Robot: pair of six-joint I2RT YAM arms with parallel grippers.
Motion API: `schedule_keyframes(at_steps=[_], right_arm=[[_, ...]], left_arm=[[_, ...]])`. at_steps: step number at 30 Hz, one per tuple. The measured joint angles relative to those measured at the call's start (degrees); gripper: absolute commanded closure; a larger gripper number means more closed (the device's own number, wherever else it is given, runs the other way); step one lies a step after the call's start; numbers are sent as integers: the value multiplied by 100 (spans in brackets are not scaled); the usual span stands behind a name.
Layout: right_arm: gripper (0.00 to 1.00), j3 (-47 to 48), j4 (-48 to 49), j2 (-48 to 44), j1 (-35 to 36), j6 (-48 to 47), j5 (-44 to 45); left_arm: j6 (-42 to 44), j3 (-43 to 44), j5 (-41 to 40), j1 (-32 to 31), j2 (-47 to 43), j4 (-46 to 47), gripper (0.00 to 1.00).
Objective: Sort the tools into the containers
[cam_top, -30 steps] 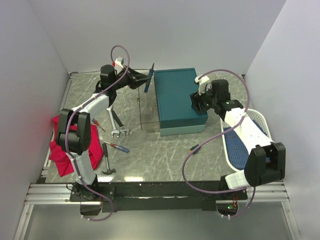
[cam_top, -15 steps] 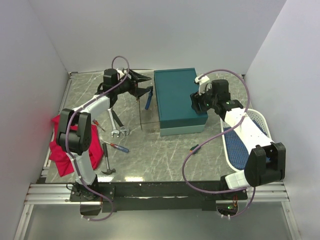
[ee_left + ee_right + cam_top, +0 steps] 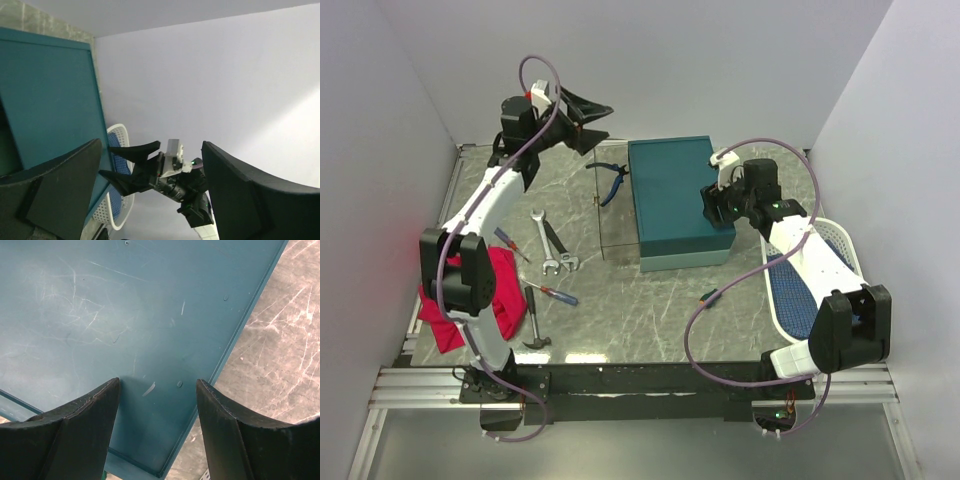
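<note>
Blue-handled pliers [image 3: 610, 176] lie flat on the marble-patterned table [image 3: 650, 310], just left of the closed teal box [image 3: 672, 195] and near its far corner, their handles spread. The left gripper [image 3: 592, 122] hangs high above the table, to the far left of the box. Its jaws are spread wide and hold nothing, and its wrist camera looks across the box lid.

The right gripper [image 3: 157, 390] hovers over the right-hand part of the box lid. Its fingers stand well apart and are empty, with scuffed teal lid showing between them.

To the near left of the box, two silver wrenches [image 3: 548, 245] lie side by side. A small screwdriver [image 3: 510, 243] lies farther left of the box than the wrenches. Nearer the arm bases than the box, and still to its left, are a red-and-blue-handled screwdriver [image 3: 555, 293] and a small black-handled hammer [image 3: 533, 322]. A red cloth [image 3: 445, 320] is bunched farthest left of the box. The white perforated basket [image 3: 830, 240], lined in blue, sits to the right of the box.
</note>
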Motion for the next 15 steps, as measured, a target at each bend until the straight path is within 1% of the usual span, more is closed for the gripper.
schedule_keyframes(at_steps=[2,3,4,6,7,9,10,11,12,15], right_arm=[[30,17,-22,13,-2,0,0],[30,20,-26,15,-2,0,0],[30,20,-26,15,-2,2,0],[30,20,-26,15,-2,2,0],[30,20,-26,15,-2,0,0],[30,20,-26,15,-2,2,-2],[30,20,-26,15,-2,2,0],[30,20,-26,15,-2,2,-2],[30,22,-26,15,-2,2,-2],[30,24,-28,15,-2,0,-2]], left_arm=[[61,-120,4,11,-24,-24,17],[74,-168,9,7,-24,-61,22],[103,-212,9,-2,-15,-114,30],[212,-221,24,-4,28,-240,39],[297,-203,26,-4,48,-295,41],[553,-72,24,-4,118,-474,39],[837,116,15,-4,184,-673,34],[1128,323,-20,-4,258,-846,33],[1528,542,-92,-4,334,-1047,31],[2789,1119,-271,-2,474,-1700,31]])
